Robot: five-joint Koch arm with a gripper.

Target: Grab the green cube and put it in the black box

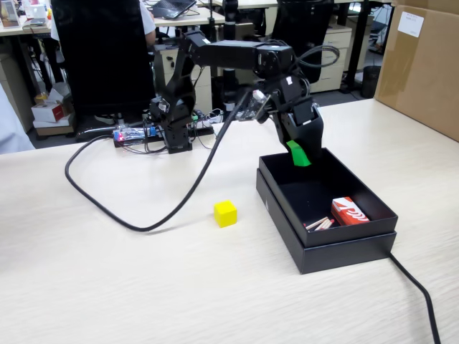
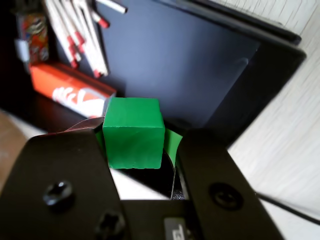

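On an office tabletop (image 1: 107, 287), the fingers (image 2: 142, 150) clench the green cube (image 2: 134, 132) by opposite flat faces above the black box (image 1: 344, 244); it looks light, rigid, unlikely to slip.

A pale wood-grain table (image 1: 107, 287) fronts office desks (image 1: 186, 18), a black chair (image 1: 100, 50) and a brown carton (image 1: 423, 64).

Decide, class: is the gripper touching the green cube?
Touching. The wrist view shows the green cube clamped between the jaws of the gripper, both pressing its sides.
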